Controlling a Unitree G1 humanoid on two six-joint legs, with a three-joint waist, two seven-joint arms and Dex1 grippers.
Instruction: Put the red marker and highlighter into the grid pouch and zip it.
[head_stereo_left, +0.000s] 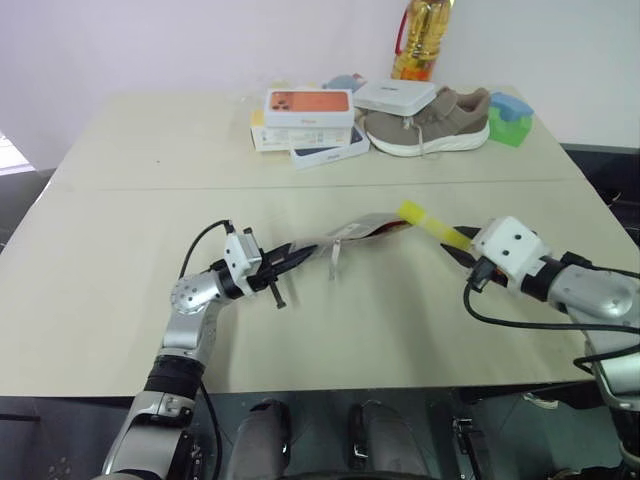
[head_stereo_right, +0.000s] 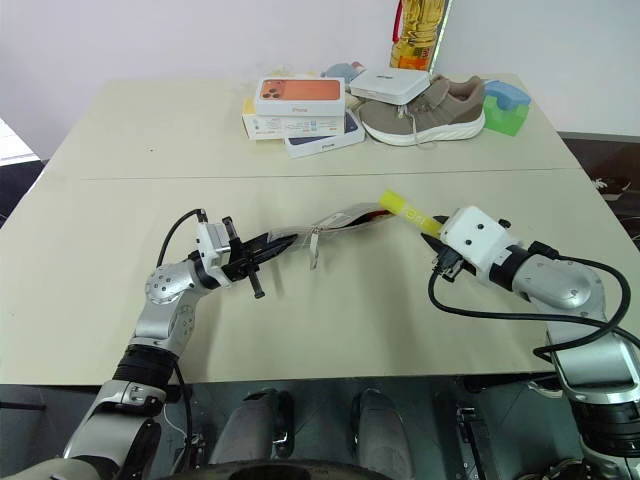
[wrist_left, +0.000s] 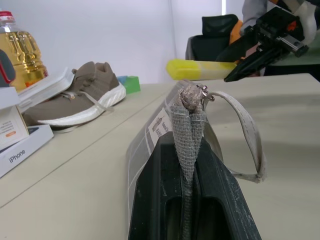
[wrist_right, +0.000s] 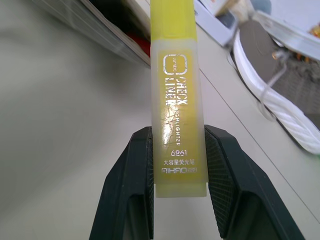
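The left hand (head_stereo_left: 283, 262) is clenched on one end of the grid pouch (head_stereo_left: 352, 233), its black fingers (wrist_left: 220, 190) pinching the grey fabric between them, so that end is lifted off the table (head_stereo_left: 120, 230). The pouch stretches from there toward the middle of the table, its grid face and small white label turned sideways; a loose strap hangs from the zipper end, and the ring pull is plain to see in the left wrist view. In the right wrist view a bit of red shows inside the pouch mouth, too little of it to say what it is.

The right hand (head_stereo_left: 462, 250) grasps the highlighter (head_stereo_left: 432, 226) by its pale butt end, one finger on each side, the brighter yellow cap pointing at the open end of the pouch. The cap tip lies just at the pouch mouth; whether it is already inside cannot be told.

At the far side of the table, well apart from the hands, sit a stack of phone boxes (head_stereo_left: 305, 120), a flat white box (head_stereo_left: 395, 96) and a brown shoe (head_stereo_left: 430, 125), with a green-blue block (head_stereo_left: 511, 119) beside it. An oil bottle (head_stereo_left: 420, 40) stands behind them, its top cut off
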